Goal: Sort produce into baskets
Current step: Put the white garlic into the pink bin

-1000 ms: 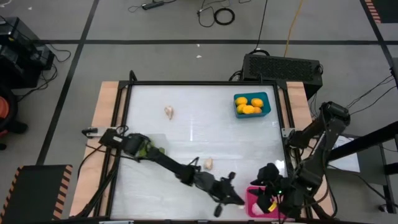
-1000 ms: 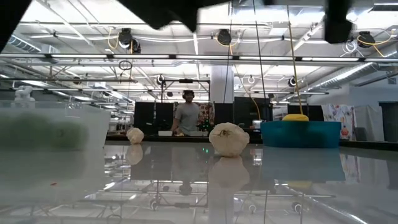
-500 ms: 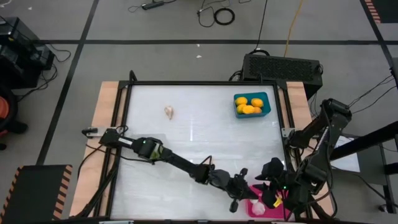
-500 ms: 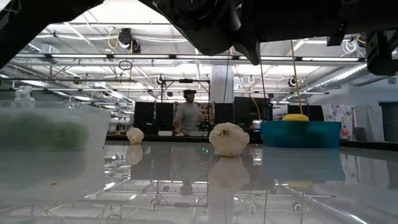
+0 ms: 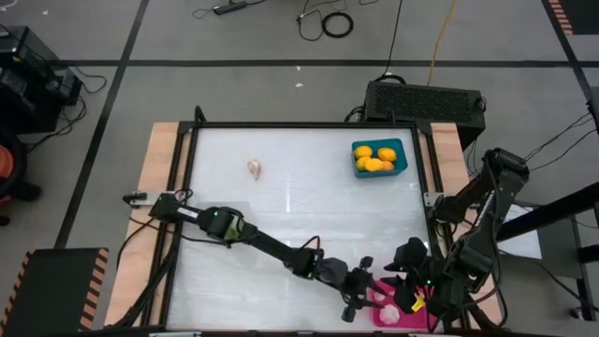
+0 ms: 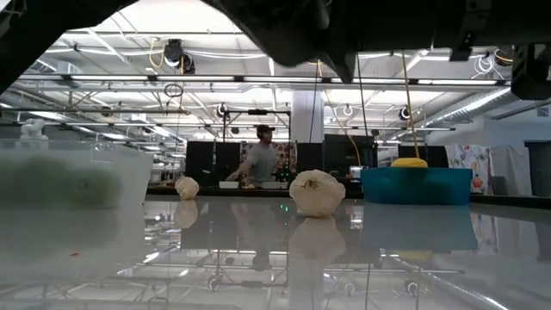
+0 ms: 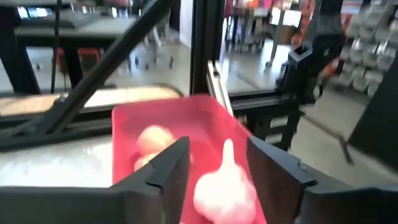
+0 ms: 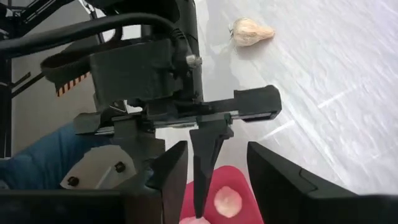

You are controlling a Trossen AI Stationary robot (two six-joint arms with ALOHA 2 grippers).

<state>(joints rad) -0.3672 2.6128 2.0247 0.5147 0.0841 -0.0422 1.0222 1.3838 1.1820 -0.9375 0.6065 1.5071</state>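
Note:
My left gripper [image 7: 217, 142] reaches across the table's near side to the pink basket [image 5: 415, 316] and is opening to let go of a pale garlic bulb [image 7: 224, 186]. The basket's inside [image 7: 186, 118] holds other garlic [image 7: 152, 140]. My right gripper [image 8: 217, 149] is open and empty, just right of the left gripper [image 5: 358, 292], over the same basket. Two garlic bulbs [image 6: 316, 192] [image 6: 187, 186] lie on the table. The teal basket [image 5: 379, 157] holds yellow-orange pieces. The clear basket [image 6: 77, 176] holds green pieces. My left gripper is letting the garlic bulb go from between its two fingers. The fingers slant down from the table's left. The bulb's pointed stem [image 7: 227, 149] points away from the wrist. The bulb sits over the inside of the pink basket.
The far garlic bulb also shows in the high view [image 5: 255, 168]. The other bulb [image 8: 249, 31] is hidden under the left arm in the high view. A dark frame [image 5: 281, 125] rims the table. A person [image 6: 261, 159] stands far behind the table.
My left gripper has gone toward the table's right edge with the garlic bulb, from beside the pink basket to over its left part, and has then begun to open.

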